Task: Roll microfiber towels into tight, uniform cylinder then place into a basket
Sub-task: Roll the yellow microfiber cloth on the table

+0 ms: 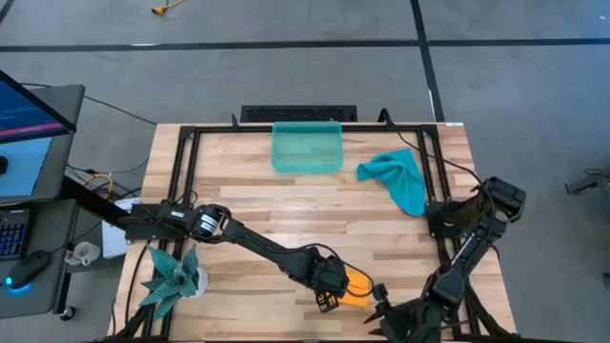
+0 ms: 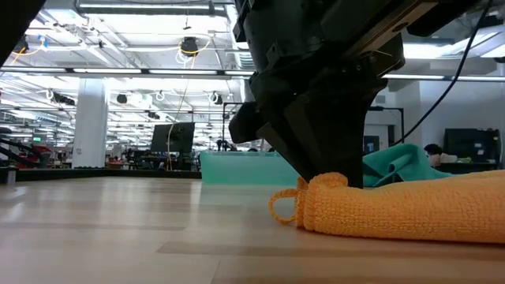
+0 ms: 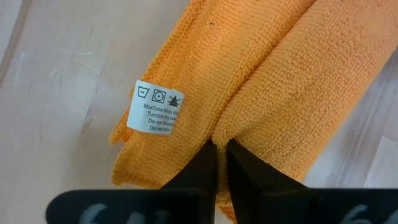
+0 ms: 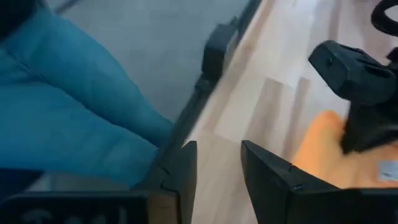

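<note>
1. Orange microfiber towel (image 1: 355,285) lies folded on the wooden table (image 1: 286,210) at its near edge, right of centre, in the high view. My left gripper (image 1: 335,291) sits on the towel's left end. My right gripper (image 1: 381,303) is just beside the towel's right end, at the near edge. The teal-blue towel (image 1: 400,177) lies crumpled at the far right of the table, just right of the basket (image 1: 306,148), which stands at the far edge. A spiky teal plant (image 1: 172,274) stands at the near left.

2. Low view: the orange towel (image 2: 402,207) lies folded on the table top, with a small loop (image 2: 282,207) at its left end. My left gripper (image 2: 327,170) comes down onto that end. The basket (image 2: 241,167) and the teal-blue towel (image 2: 398,162) show behind.

3. Left wrist view: my left fingers (image 3: 200,168) are pressed together, pinching a fold of the orange towel (image 3: 267,81). A white care label (image 3: 157,107) shows on the cloth.

4. Right wrist view: my right fingers (image 4: 184,168) stand apart with nothing between them. The orange towel (image 4: 323,149) and my left gripper (image 4: 357,81) lie ahead. A person's blue trouser leg (image 4: 68,112) shows beyond the table edge.
</note>
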